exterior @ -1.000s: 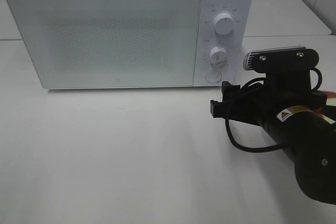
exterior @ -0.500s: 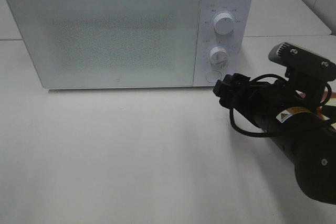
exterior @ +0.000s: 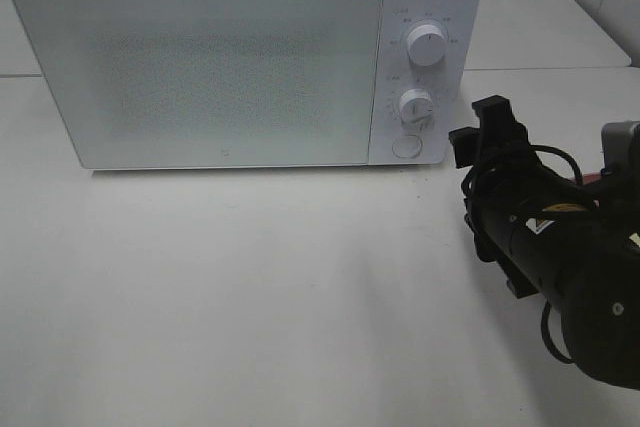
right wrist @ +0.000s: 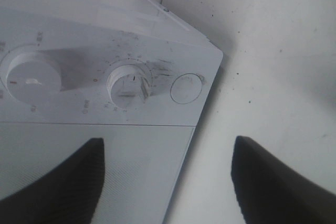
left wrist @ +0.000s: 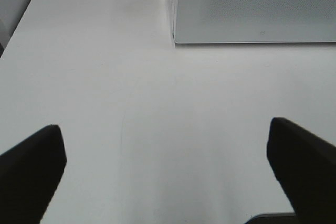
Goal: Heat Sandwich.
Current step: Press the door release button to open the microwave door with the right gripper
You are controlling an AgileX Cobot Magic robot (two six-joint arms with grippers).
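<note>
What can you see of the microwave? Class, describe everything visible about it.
The microwave is a white, boxy, glossy-looking unit standing upright on the white table, its door shut. The door has a pale speckled window. The panel right of the door carries an upper knob, a lower knob and a round button beneath. The right end effector, open, hovers close beside that panel without touching.
</note>
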